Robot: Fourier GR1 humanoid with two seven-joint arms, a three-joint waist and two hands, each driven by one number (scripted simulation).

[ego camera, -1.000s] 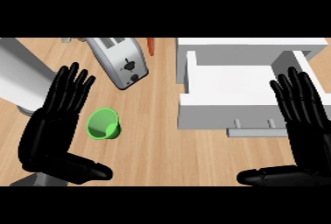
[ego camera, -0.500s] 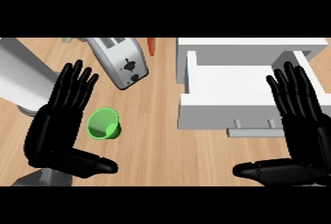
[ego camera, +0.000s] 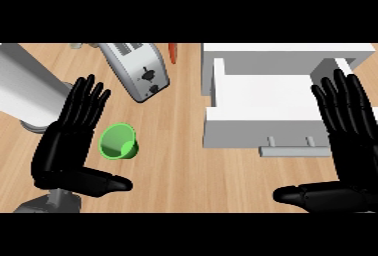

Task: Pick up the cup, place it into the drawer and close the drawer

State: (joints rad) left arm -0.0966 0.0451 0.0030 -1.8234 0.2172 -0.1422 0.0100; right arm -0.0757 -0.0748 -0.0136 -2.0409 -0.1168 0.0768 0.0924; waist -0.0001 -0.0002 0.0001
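Reaching for the cup: the first step, nothing is grasped yet.

The green cup stands upright on the wooden counter, at the left, just beside the left hand. This hand is released, with straight fingers and the thumb spread below the cup. The right hand is also released and flat, at the right edge, near the white drawer, which stands pulled out with its handle to the near side. A toaster is far behind the cup. In my judgement the next move asks the left hand to go around the cup and curl on it, then carry it right into the drawer.
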